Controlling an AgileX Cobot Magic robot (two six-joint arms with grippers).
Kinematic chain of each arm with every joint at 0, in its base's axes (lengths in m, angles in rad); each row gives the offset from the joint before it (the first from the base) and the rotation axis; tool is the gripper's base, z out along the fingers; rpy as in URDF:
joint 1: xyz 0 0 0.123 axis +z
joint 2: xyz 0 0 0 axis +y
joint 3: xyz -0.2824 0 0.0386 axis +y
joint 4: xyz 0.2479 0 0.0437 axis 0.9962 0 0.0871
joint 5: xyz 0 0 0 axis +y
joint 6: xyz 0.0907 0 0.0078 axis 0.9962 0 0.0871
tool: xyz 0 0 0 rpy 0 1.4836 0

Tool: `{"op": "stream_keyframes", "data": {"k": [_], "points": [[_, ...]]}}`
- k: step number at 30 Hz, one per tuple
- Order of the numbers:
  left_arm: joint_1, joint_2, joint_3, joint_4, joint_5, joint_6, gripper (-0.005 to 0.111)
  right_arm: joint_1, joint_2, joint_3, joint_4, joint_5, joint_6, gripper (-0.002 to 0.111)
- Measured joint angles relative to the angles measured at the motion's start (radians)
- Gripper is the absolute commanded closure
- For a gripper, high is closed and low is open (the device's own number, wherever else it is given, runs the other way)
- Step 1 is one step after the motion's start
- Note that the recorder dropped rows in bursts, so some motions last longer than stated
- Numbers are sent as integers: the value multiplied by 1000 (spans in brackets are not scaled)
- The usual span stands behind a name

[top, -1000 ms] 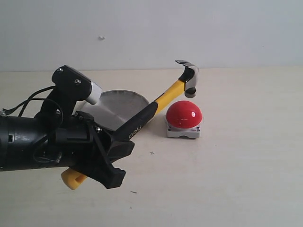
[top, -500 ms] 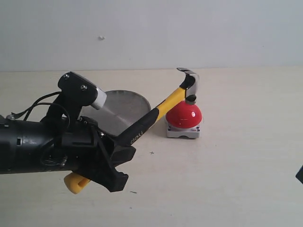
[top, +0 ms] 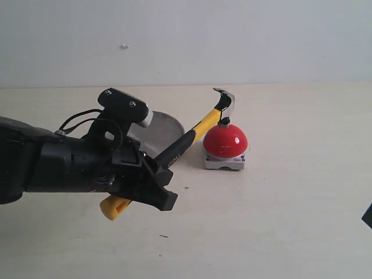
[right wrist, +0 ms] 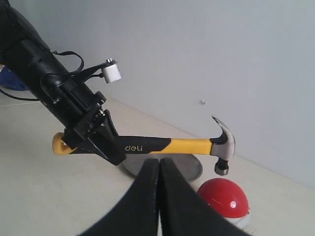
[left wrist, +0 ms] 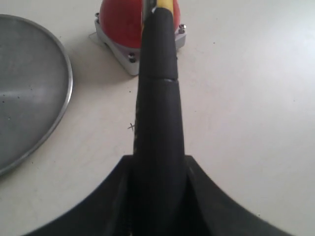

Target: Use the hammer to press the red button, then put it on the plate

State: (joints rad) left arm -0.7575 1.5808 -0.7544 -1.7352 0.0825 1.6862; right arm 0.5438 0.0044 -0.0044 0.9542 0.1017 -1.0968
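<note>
My left gripper [top: 152, 185] [left wrist: 158, 164] is shut on the black grip of the hammer [top: 200, 129] [left wrist: 157, 73] [right wrist: 187, 145], near its yellow butt end. The handle slopes up to the right over the edge of the plate [top: 167, 124] [left wrist: 29, 98] [right wrist: 189, 169]. The steel head points down, its face at the top of the red button [top: 226, 142] [left wrist: 123, 22] [right wrist: 224, 197]. I cannot tell if it touches or hangs just above. My right gripper [right wrist: 159, 164] is shut on nothing, well back from the button.
The pale tabletop [top: 290, 192] ends at a white wall behind. A dark corner [top: 368, 216] shows at the right edge of the exterior view.
The left arm has moved right and tipped the hammer down. The head has dropped from above the button to the dome's top.
</note>
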Motion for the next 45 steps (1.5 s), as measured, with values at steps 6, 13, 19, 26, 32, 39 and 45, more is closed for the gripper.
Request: {"op": "stream_keyframes", "data": {"k": [6, 13, 19, 26, 32, 39, 45], "points": [[0, 2, -15, 0, 2, 0, 107, -153, 0, 0, 0, 8, 0, 108], [0, 3, -15, 0, 3, 0, 107, -381, 0, 0, 0, 8, 0, 108], [0, 11, -15, 0, 3, 0, 107, -411, 0, 0, 0, 8, 0, 108], [0, 71, -19, 0, 3, 0, 107, -411, 0, 0, 0, 8, 0, 108], [0, 12, -20, 0, -15, -2, 107, -411, 0, 0, 0, 8, 0, 108], [0, -123, -28, 0, -19, -4, 107, -411, 0, 0, 0, 8, 0, 108], [0, -5, -37, 0, -5, -4, 107, -411, 0, 0, 0, 8, 0, 108]]}}
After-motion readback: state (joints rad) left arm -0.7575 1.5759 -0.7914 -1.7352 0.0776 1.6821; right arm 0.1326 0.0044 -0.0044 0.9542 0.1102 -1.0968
